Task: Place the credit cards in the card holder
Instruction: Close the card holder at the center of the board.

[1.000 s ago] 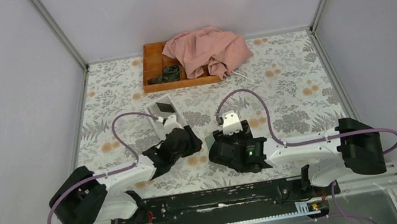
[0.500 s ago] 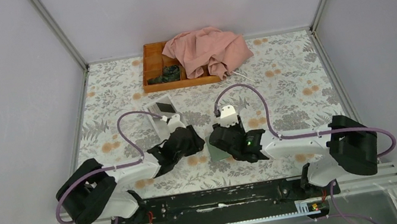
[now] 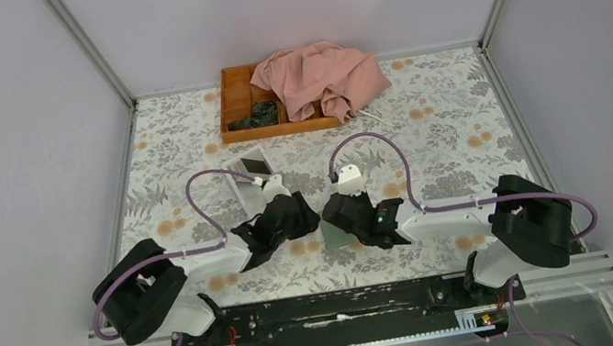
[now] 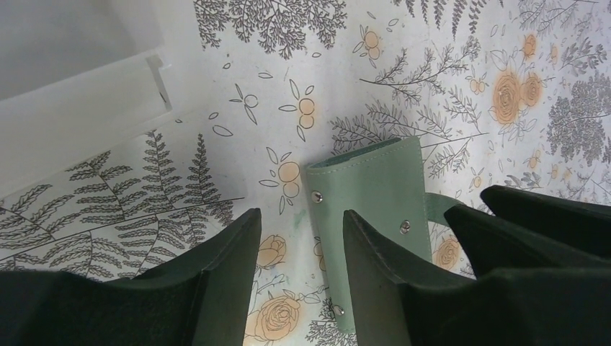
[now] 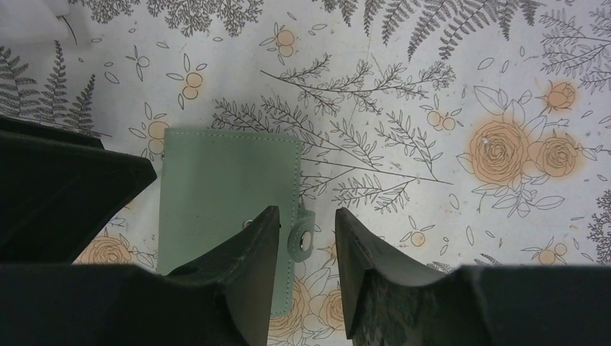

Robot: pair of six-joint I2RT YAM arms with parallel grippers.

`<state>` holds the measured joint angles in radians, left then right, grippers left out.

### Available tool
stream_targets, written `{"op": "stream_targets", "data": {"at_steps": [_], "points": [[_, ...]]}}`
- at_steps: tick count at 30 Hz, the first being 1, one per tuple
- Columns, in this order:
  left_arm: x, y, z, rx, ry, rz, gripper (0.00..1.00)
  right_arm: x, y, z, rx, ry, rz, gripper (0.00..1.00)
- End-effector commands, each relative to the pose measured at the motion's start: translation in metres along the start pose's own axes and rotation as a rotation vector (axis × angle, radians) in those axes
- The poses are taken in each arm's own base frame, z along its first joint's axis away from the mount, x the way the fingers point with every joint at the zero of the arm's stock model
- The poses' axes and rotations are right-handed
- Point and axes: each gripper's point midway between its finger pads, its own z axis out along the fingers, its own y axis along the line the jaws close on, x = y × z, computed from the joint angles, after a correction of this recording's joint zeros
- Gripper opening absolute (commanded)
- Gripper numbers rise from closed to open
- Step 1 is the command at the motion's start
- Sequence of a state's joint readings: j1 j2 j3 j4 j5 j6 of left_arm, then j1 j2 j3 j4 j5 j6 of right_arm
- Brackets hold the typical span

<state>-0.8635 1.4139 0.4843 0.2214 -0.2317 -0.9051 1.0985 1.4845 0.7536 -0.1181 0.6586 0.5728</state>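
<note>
Right wrist view: the card holder [image 5: 223, 194] lies flat and unsnapped on the worktop [image 5: 432, 86]. The right gripper [image 5: 306, 216] has its jaws part-spread astride the snap tab [image 5: 302, 241], touching nothing I can see. The left gripper [image 4: 295, 220] sits at the holder's opposite edge, jaws spread, one overlapping the cover. The risk, I reckon: tugging that tab drags the whole holder, or the left jaw pins the cover shut. Both arms reach low and inward, wrists pitched down, grippers almost meeting over the holder.
</note>
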Motion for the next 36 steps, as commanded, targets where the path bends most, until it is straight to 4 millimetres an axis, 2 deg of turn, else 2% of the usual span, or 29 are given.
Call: {"op": "stream_targets", "data": {"at_steps": [1,11,14,25,36], "points": [[-0.010,-0.017,0.002,0.057,-0.035,0.001,0.53,0.002,0.003,0.003,-0.015,0.010,0.013,0.41],[-0.005,-0.016,0.005,0.061,-0.018,-0.004,0.53,0.010,-0.001,0.002,-0.006,0.032,0.009,0.34],[-0.004,-0.016,0.005,0.063,-0.015,-0.007,0.53,0.009,-0.002,0.001,-0.005,0.030,0.010,0.31],[0.004,-0.014,0.005,0.071,0.006,-0.020,0.53,0.001,0.006,-0.008,-0.014,0.010,-0.008,0.31],[0.009,-0.012,0.004,0.075,0.014,-0.023,0.53,-0.003,0.011,-0.013,-0.010,-0.004,-0.020,0.27]]}}
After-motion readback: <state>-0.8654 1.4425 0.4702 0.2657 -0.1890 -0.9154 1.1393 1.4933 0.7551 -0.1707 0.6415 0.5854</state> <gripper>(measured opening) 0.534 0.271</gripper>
